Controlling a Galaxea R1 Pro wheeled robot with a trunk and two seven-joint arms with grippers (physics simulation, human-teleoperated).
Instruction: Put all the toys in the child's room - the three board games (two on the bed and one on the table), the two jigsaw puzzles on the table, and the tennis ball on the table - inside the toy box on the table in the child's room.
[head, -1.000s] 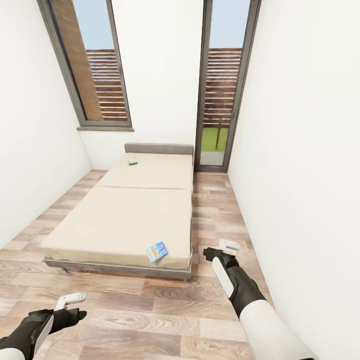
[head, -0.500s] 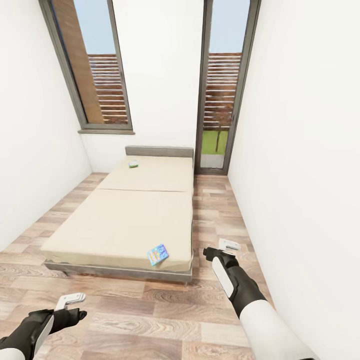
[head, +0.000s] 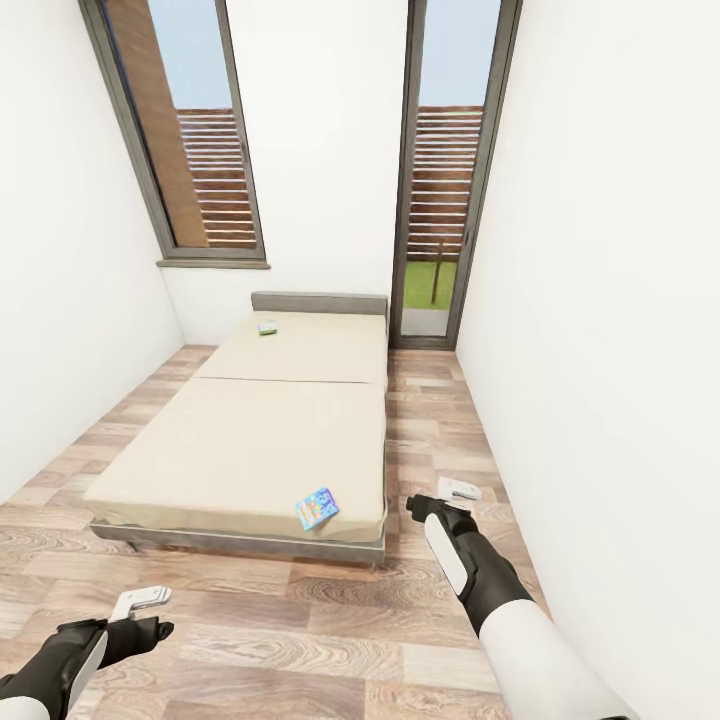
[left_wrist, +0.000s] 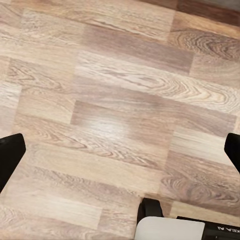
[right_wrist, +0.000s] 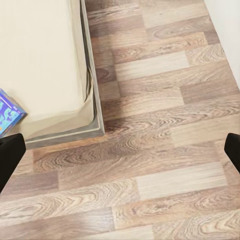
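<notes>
Games (head: 317, 508) (head: 266, 326) lie untouched on the bed (head: 250, 440) — centre frame and lower centre — both pincers (head: 141, 598) (head: 458, 489) spread and empty, so collecting looks barely begun.

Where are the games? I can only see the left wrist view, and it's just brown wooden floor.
Observer: The head view shows a low bed with a plain beige mattress just ahead. A bright blue printed board game box lies flat near its foot corner, on the robot's right side.
Operator: Is there another one?
Observer: Yes, a small pale blue-green flat box lies far up the mattress, next to the low grey headboard.
Operator: Is my other hand holding anything?
Observer: No. The right gripper hovers over the wooden floor beside the bed, and its wrist view shows the black fingertips wide apart with nothing between them.
</notes>
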